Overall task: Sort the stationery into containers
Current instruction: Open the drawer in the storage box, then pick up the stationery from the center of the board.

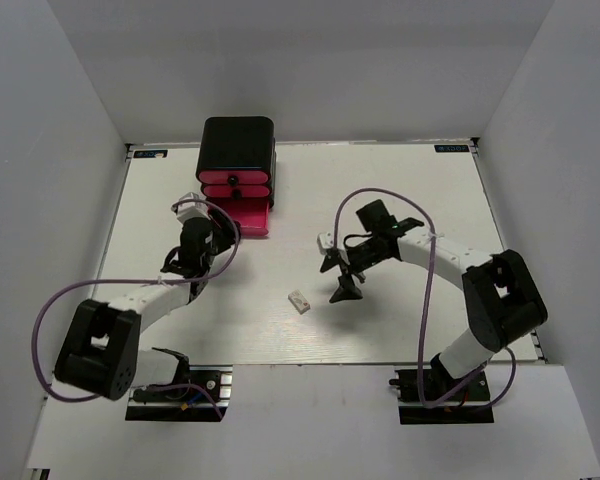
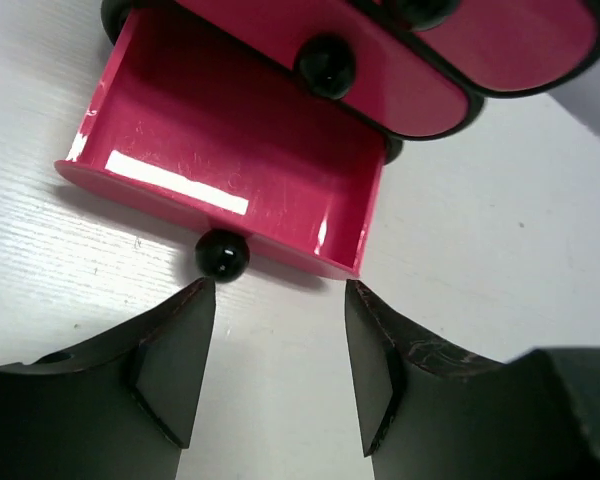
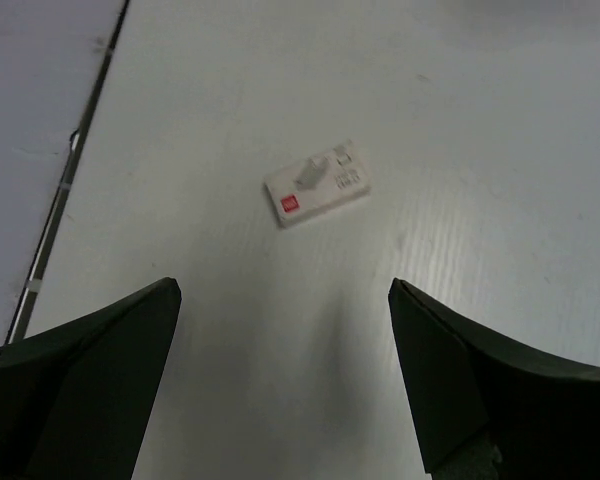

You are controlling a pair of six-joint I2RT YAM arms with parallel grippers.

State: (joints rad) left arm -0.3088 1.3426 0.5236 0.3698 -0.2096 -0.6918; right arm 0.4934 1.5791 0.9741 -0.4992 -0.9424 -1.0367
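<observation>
**Whitish block: right arm is nearer**

The whitish-grey block lies on the table just beside the right pincer, ahead of its tips and not touching. That pincer is spread wide and empty. The block's long axis runs nearly along the jaw-closing line, so we judge a wrist turn is needed to pinch its short side. The left pincer, spread and empty, faces the pulled-out bottom drawer, well apart from the block.

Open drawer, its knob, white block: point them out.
open drawer [image 2: 230, 150], left wrist view, bare pink floor
knob [image 2: 221, 254], left wrist view, centre of ball
white block [image 3: 316, 183], right wrist view, top face
</observation>
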